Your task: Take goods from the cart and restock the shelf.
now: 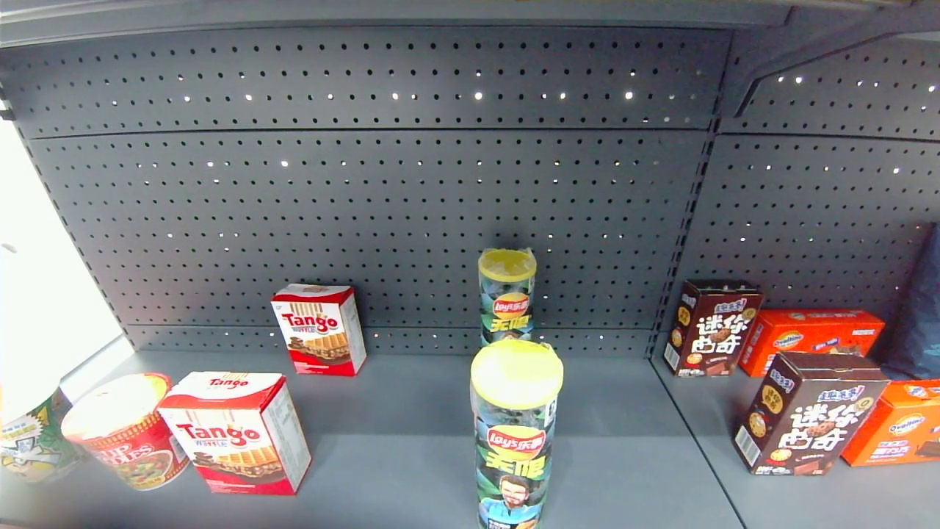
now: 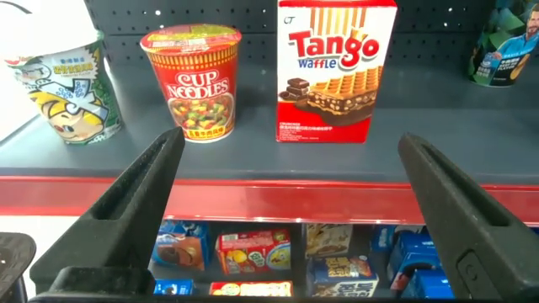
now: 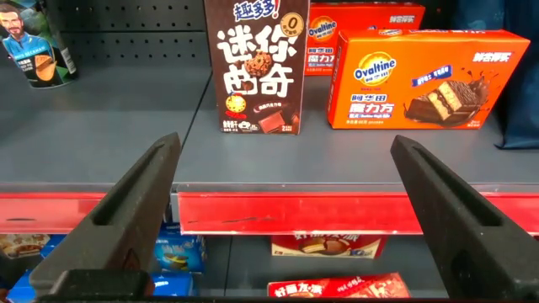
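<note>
The left gripper [image 2: 290,139] is spread wide before the red front edge of the grey shelf [image 1: 411,441], facing the cup noodles [image 2: 191,80] and a waffle box [image 2: 335,71] at the shelf's front. The right gripper [image 3: 286,141], equally wide, faces a brown cookie box [image 3: 257,71] with an orange box [image 3: 425,80] just beside it. Mid-shelf, the front chip can [image 1: 516,433] stands upright ahead of the rear chip can [image 1: 507,294], which is near the pegboard [image 1: 367,206]

Holds, left to right on the grey shelf [image 1: 411,455]: two noodle cups [image 1: 125,430], two waffle boxes [image 1: 239,433], two upright chip cans [image 1: 514,433] front-and-back, brown biscuit boxes [image 1: 804,415], orange boxes [image 1: 808,338].
</note>
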Robot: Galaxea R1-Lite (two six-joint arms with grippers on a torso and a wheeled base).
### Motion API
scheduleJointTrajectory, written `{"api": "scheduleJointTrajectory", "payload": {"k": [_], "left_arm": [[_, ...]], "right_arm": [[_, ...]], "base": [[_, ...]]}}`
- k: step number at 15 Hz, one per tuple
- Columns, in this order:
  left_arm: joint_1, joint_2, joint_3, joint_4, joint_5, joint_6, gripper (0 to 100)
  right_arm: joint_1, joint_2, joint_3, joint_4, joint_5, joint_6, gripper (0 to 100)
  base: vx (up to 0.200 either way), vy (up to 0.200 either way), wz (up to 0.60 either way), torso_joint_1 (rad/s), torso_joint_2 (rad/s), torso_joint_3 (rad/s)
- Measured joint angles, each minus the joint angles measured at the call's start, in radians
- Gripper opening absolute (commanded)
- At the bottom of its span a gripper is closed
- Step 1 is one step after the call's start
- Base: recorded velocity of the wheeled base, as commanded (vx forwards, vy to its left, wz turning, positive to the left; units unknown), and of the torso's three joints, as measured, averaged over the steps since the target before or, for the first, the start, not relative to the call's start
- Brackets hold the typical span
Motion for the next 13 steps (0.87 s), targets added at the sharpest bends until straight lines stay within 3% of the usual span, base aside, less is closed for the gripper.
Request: {"api": "scheduleJointTrajectory", "payload": {"k": [13], "left_arm": [[0.000,-0.001,0.000,0.000,0.001,0.001,100]], "right_arm": [[0.000,0.000,0.000,0.000,0.000,0.000,100]], "base": [[0.000,0.000,0.00,0.000,0.00,0.000]]}}
